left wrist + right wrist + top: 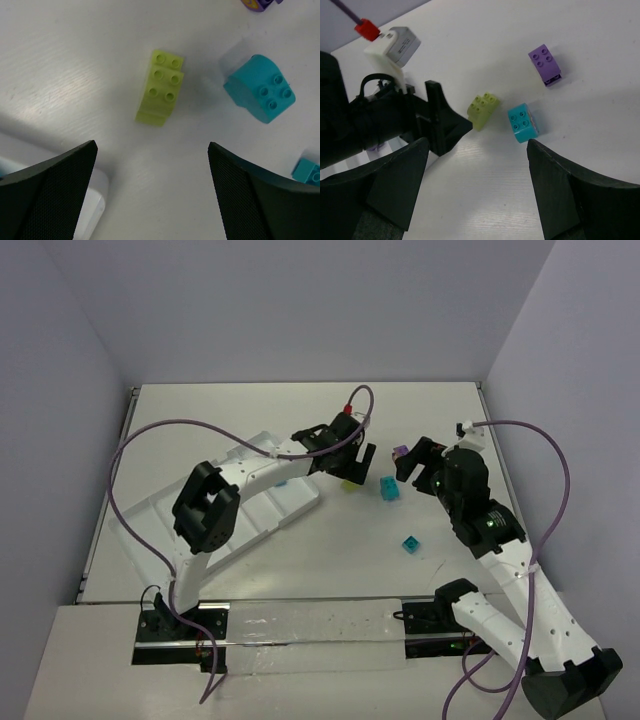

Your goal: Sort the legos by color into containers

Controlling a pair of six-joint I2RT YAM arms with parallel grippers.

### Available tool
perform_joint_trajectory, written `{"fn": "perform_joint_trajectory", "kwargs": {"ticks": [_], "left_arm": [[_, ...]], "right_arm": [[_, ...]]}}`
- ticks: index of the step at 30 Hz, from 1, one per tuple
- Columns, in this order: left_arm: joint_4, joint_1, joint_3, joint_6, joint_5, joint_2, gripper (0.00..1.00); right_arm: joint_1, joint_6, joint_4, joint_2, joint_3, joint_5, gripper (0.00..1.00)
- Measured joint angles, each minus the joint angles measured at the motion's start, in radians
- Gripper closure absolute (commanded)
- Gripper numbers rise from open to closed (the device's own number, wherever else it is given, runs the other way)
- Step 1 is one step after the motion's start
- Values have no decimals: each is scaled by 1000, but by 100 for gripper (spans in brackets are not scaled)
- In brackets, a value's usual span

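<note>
- Evidently early in the sort: at far left your white tray lies on the counter, much of it hidden under the left arm. One speck of teal shows inside a compartment, too small to call a brick for certain.
- Your left claw hangs spread fully wide and grips nothing. It sits directly above the lime-green brick, which lies loose on the counter near the tray's corner.
- Next along, a curved teal brick sits near the lime one, not touching it, unsorted.
- Past that pair, a purple brick rests on the bare counter, also outside any compartment.
- Nearer the arm bases, a second, smaller teal brick sits alone, apart from the cluster.
- At right, your right claw is parted wide and carries nothing, aimed at the same cluster of three.
- By this showing, at least four bricks are left to place, and the lime one looks like the next pick. What the tray already holds cannot be fully read with the arm in the way.
</note>
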Motion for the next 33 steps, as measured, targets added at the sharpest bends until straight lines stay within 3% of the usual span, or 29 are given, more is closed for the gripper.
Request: {"fn": "perform_joint_trajectory", "kwargs": {"ticks": [5,22,27,28,30,33], "left_arm": [[-3,-12,82,34,12,105,2],[-10,-13,169,60,-3,217,29],[-9,-13,173,60,-6,224,45],[-9,-13,173,60,-7,224,56],[-8,-13,174,60,-7,224,64],[-5,-13,175,58,-6,224,89]], "right_arm": [[-2,-2,0,16,0,-30,14],[-2,-20,0,26,0,-77,14],[-2,-25,0,26,0,-78,14],[-2,-25,0,26,0,-78,14],[-2,-26,0,26,0,-78,14],[-2,-29,-1,26,0,-81,14]]}}
